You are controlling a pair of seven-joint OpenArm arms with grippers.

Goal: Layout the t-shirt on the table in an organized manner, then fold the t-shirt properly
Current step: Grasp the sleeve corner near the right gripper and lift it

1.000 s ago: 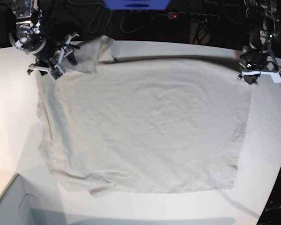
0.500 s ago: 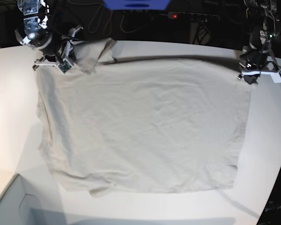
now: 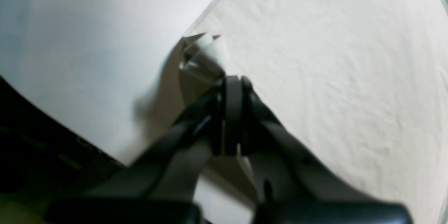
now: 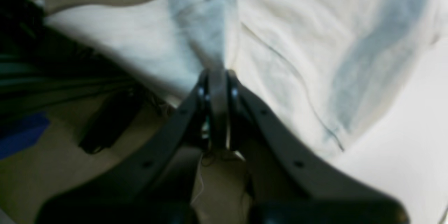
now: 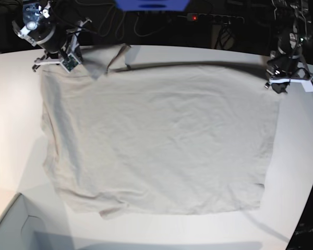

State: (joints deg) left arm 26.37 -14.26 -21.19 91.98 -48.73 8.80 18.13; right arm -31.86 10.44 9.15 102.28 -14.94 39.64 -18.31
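At the lower left corner of the base view, a pale box corner (image 5: 8, 224) enters the frame; part of its interior is visible. Just beyond it, the t-shirt (image 5: 161, 135) lies spread nearly flat across the middle of the table (image 5: 10, 146), its near hem toward the lower edge of the frame, with light wrinkles over the whole panel. Bare white tabletop shows on all sides of the cloth.

At the upper right of the base view, the left gripper (image 5: 278, 82) sits at the shirt's far corner. In the left wrist view its jaws are clamped together on a small raised fold of fabric (image 3: 201, 56).

At the upper left, the right gripper (image 5: 68, 58) sits at the opposite far corner. In the right wrist view the right gripper (image 4: 217, 77) has its jaws pinched on a bunched peak of shirt cloth.
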